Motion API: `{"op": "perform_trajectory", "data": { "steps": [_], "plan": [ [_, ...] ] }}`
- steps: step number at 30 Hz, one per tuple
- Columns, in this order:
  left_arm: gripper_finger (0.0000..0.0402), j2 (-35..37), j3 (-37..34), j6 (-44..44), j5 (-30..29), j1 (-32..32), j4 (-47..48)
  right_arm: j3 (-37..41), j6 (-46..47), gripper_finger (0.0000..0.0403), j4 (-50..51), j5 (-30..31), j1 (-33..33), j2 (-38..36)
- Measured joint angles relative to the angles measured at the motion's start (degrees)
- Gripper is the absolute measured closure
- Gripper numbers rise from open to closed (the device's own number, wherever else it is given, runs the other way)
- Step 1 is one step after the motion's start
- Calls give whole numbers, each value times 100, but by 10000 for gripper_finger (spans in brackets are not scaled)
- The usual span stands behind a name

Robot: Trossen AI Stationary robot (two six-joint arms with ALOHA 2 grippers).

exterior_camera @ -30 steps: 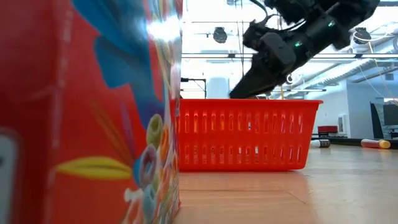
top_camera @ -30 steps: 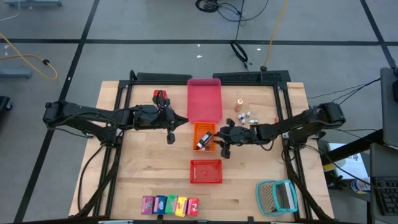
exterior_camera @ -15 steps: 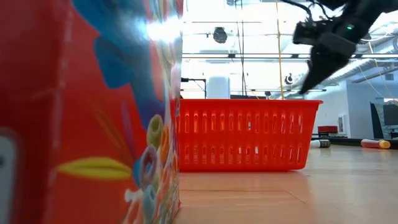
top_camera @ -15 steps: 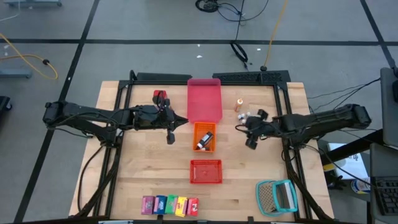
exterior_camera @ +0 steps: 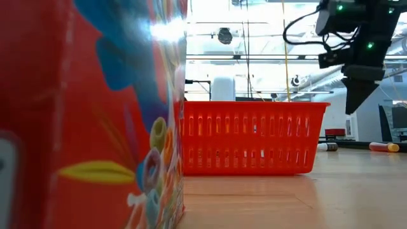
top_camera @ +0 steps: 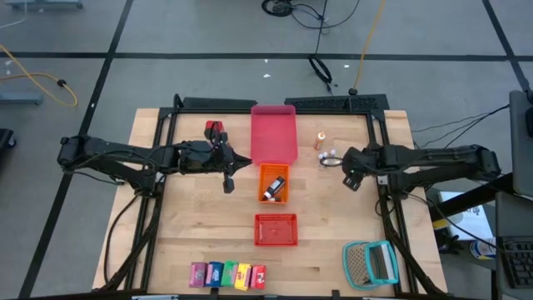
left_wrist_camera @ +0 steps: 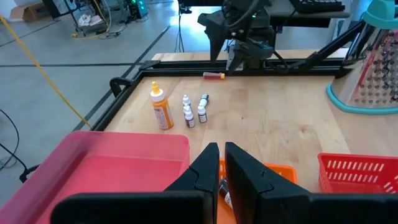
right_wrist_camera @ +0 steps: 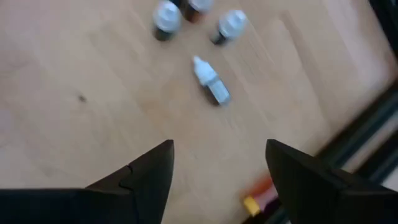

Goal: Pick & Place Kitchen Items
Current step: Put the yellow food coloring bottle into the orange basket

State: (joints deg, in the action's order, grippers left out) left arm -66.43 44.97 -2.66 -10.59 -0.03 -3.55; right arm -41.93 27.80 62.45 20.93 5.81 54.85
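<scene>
Bottles (top_camera: pixel 331 155), tiny ones with white caps, are standing in a small cluster on the table (top_camera: pixel 183 225) toward its right side, just beside our right gripper (top_camera: pixel 350 175). In the right wrist view we are looking down on them: three upright and one white-tipped bottle (right_wrist_camera: pixel 210 81) lying on its side near them. An orange-capped bottle (top_camera: pixel 320 141) is standing a little nearer the far edge of the table.

We are holding the right gripper above the wood with its fingers (right_wrist_camera: pixel 147 176) spread wide and nothing between them. Our left gripper (top_camera: pixel 226 178) is waiting over the middle of the table, beside the orange tray (top_camera: pixel 273 183), its fingers (left_wrist_camera: pixel 208 169) pressed nearly together and gripping nothing that we can see.

Two bottles are already lying inside the orange tray. A pink tray (top_camera: pixel 274 133) is sitting just beyond it toward the far edge, and a red basket (top_camera: pixel 276 230) is sitting nearer the front edge. Small pink, blue, green, yellow and red cartons (top_camera: pixel 227 274) are lining up in a row along the front edge, left of centre. A small red container (top_camera: pixel 216 129) is resting left of the pink tray. A teal-framed mesh item (top_camera: pixel 371 262) is lying at the front right corner.
</scene>
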Motion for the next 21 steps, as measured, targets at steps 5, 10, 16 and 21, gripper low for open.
{"op": "perform_trajectory", "data": {
  "steps": [5, 10, 16, 21],
  "plan": [
    [371, 0, 0, -1, 0, 0, 0, 2, 406, 150, 269, -16, 380, 0],
    [371, 0, 0, -1, 0, 0, 30, 203, 962, 150, 403, -97, 766, 0],
    [371, 0, 0, -8, 0, -2, 48, 457, 1159, 150, 372, -141, 1261, 44],
    [371, 0, 0, -6, 0, -2, 48, 448, 1314, 150, 282, -153, 1607, 44]
  ]
}}
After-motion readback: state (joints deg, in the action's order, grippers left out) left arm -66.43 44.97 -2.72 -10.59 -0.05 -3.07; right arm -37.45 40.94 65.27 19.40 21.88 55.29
